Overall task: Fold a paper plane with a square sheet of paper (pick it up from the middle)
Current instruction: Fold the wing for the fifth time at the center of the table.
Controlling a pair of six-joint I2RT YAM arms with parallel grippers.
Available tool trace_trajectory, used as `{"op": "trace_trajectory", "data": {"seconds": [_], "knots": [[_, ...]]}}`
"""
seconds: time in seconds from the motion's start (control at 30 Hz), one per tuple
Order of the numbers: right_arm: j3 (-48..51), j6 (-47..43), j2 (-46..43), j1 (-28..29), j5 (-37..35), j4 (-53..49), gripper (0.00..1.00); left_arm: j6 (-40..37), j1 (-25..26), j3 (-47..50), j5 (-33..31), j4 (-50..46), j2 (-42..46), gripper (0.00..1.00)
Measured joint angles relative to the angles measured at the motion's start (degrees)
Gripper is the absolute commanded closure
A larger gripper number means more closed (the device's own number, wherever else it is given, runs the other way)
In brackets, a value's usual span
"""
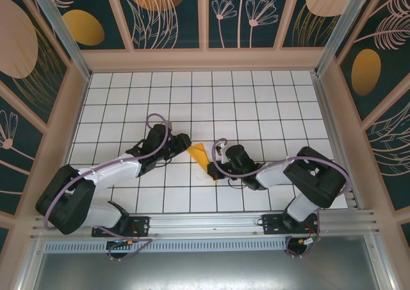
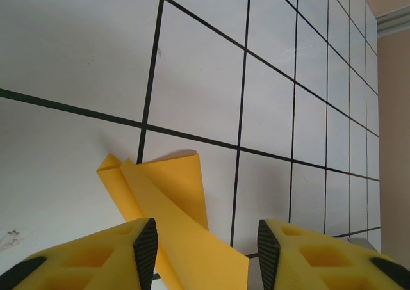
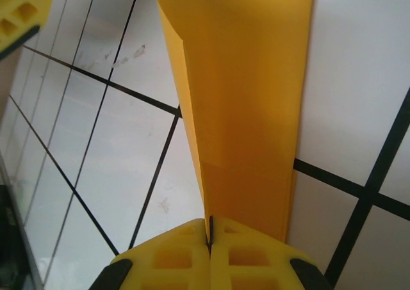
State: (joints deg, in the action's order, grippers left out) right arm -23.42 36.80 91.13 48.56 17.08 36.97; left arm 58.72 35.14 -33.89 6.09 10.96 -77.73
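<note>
The orange-yellow paper (image 1: 200, 155) lies folded into a narrow, creased shape in the middle of the tiled table, between my two grippers. My right gripper (image 3: 209, 232) is shut on the paper (image 3: 240, 104), which it pinches along a raised fold at the near end. The sheet stretches away from it in the right wrist view. My left gripper (image 2: 204, 245) stands open over the other end, and the paper (image 2: 168, 210) lies between and just beyond its fingers, untouched. One flap curls up off the table.
The white grid table (image 1: 256, 104) has free tiles toward the back and both sides. Patterned walls enclose it. The left gripper's yellow finger (image 3: 22, 11) shows at the top left corner of the right wrist view.
</note>
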Motion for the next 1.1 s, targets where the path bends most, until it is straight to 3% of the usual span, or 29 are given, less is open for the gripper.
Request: {"op": "trace_trajectory", "data": {"seconds": [0.47,1.1], "knots": [[0.9,12.8,3.7,-3.9,7.2,7.7,1.0,-0.2,0.0,1.9,4.4,5.4,-1.8,0.63],[0.0,18.3,7.4,-5.1,10.1,7.8,1.0,-0.1,0.0,2.8,10.5,11.2,-5.2,0.65]]}}
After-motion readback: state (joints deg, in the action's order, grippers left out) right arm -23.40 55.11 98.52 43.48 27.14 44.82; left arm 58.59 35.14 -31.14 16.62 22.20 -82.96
